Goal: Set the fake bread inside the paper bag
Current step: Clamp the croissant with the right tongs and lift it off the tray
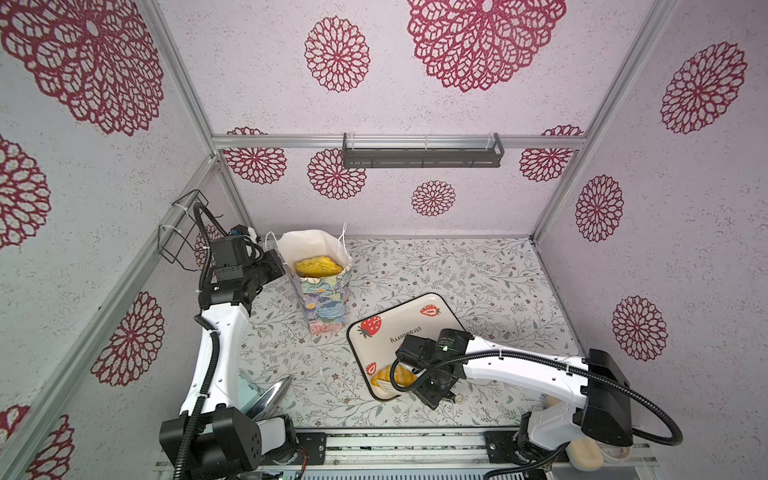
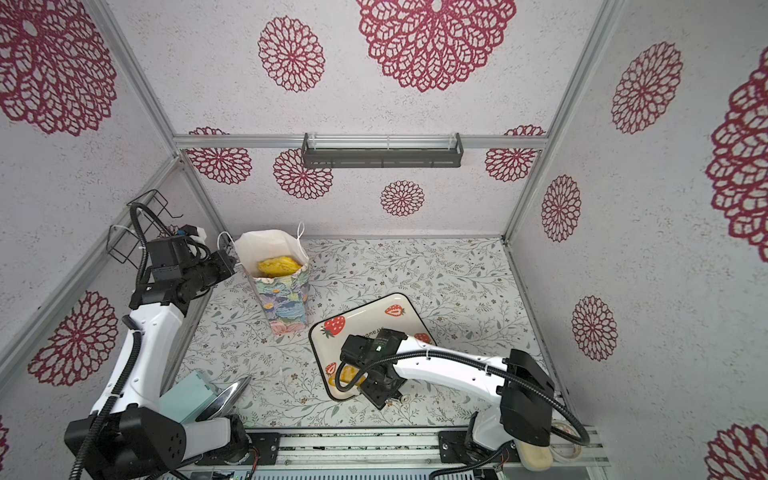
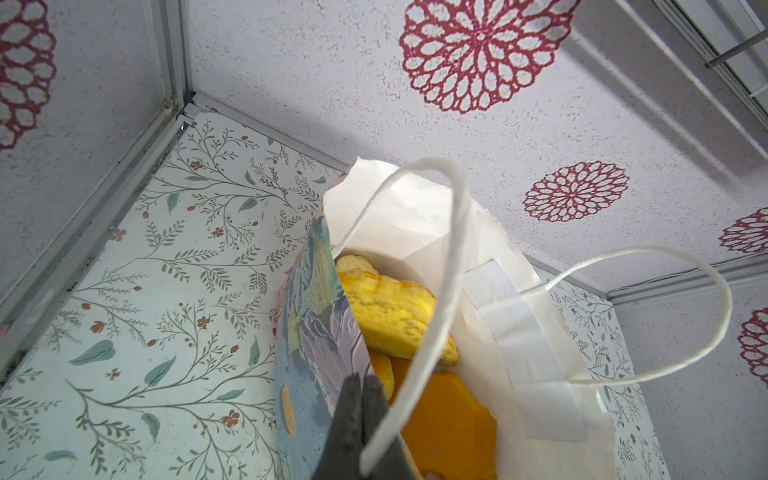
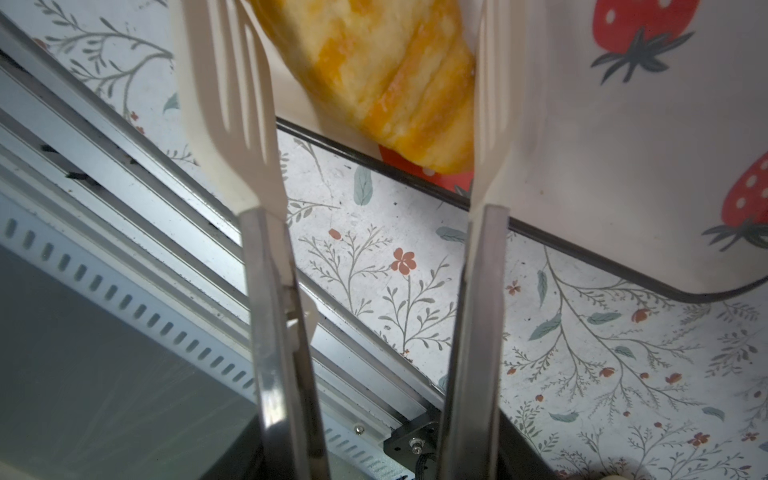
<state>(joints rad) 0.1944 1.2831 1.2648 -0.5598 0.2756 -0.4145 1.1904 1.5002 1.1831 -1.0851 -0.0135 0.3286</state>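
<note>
Near the table's (image 1: 457,270) back left corner the paper bag (image 1: 322,301) holds bread (image 1: 318,266), the left gripper (image 3: 360,382) pinching its rim; the right gripper (image 1: 434,388) clasps tongs (image 4: 266,270) straddling a croissant (image 4: 386,83) on the tray (image 1: 419,316)

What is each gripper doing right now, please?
Left gripper: shut on the rim of the pastel flower-print paper bag.
Right gripper: holding metal tongs with cream slotted tips straddling a golden croissant.

Bright, even light; blurred fake bread (image 4: 374,83)
</note>
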